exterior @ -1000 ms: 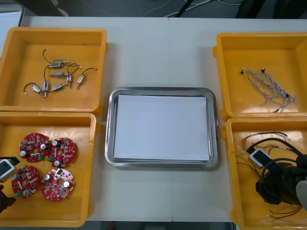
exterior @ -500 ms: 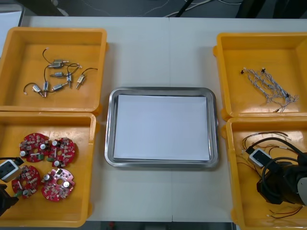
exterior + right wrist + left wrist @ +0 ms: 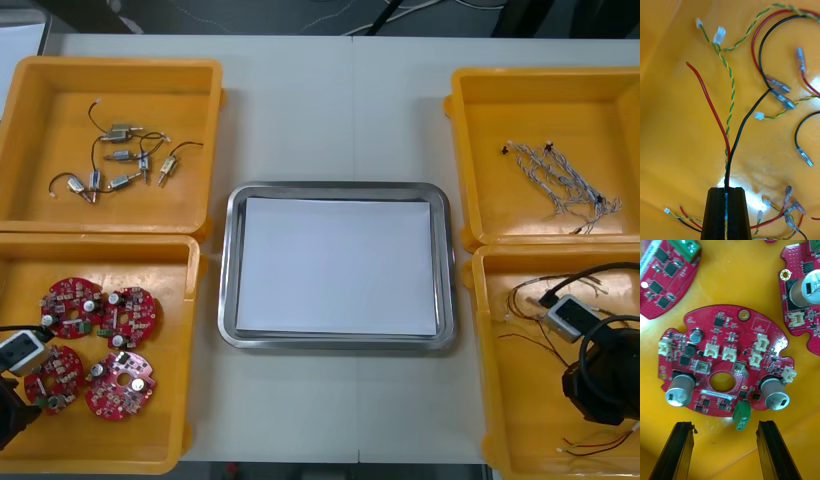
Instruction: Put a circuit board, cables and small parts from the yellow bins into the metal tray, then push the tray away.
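1. Since the earlier front view, the left arm at the lower left has edged slightly inward over the circuit boards, and the right arm at the lower right has drawn back toward the right edge, taking its wires with it.
2. In the lower left, the left gripper (image 3: 724,424) hovers in the near yellow bin (image 3: 190,340). Its fingers (image 3: 677,450) are spread wide and hold nothing.
3. One circuit board (image 3: 724,369) lies flat just beyond the tips and centred between them, with its green connector nearest the gap. Being round, it has no long axis to line up with. It is too wide for a straight descent to bracket it, and this arm is by far the nearer one.
4. At the centre, the metal tray (image 3: 232,270) sits between the bins, white inside and with nothing in it yet.
5. In the lower right, the right gripper (image 3: 726,192) is in the other near bin (image 3: 480,380). Its fingers are closed together, pinching the cables (image 3: 727,172): red, black, and a green-yellow twist.
6. These cables run straight out from the tips, in line with the fingers. The tray lies to the left of this gripper in the front view, so the carry goes that way.
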Controlling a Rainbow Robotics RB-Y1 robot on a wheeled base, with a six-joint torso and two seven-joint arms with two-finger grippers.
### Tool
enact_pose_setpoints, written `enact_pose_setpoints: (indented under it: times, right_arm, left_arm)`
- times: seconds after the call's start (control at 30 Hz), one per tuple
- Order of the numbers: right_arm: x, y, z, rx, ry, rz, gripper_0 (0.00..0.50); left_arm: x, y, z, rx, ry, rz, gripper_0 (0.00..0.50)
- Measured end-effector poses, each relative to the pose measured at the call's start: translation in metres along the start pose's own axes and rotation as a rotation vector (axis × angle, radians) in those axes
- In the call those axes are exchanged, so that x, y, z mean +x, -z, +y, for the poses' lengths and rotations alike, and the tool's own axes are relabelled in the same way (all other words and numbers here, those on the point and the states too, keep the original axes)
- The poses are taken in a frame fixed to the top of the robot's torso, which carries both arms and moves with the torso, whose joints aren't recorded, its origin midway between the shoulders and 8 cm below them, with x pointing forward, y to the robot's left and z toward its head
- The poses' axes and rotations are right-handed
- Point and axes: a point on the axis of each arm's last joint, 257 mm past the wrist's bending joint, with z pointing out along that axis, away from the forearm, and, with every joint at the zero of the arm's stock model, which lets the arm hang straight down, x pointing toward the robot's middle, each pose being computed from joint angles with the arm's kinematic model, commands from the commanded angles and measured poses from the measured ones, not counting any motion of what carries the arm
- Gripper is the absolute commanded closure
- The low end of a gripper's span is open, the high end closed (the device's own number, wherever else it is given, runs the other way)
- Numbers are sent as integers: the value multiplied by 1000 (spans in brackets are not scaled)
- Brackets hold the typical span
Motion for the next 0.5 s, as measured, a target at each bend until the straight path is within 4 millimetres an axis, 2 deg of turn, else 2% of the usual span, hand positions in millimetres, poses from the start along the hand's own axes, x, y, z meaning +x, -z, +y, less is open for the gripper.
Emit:
enact_pose_setpoints:
  times: [0.5]
  right_arm:
    - [-16, 51, -25, 57, -8, -59, 500]
  left_arm:
    - [1, -6, -2, -6, -22, 9, 0]
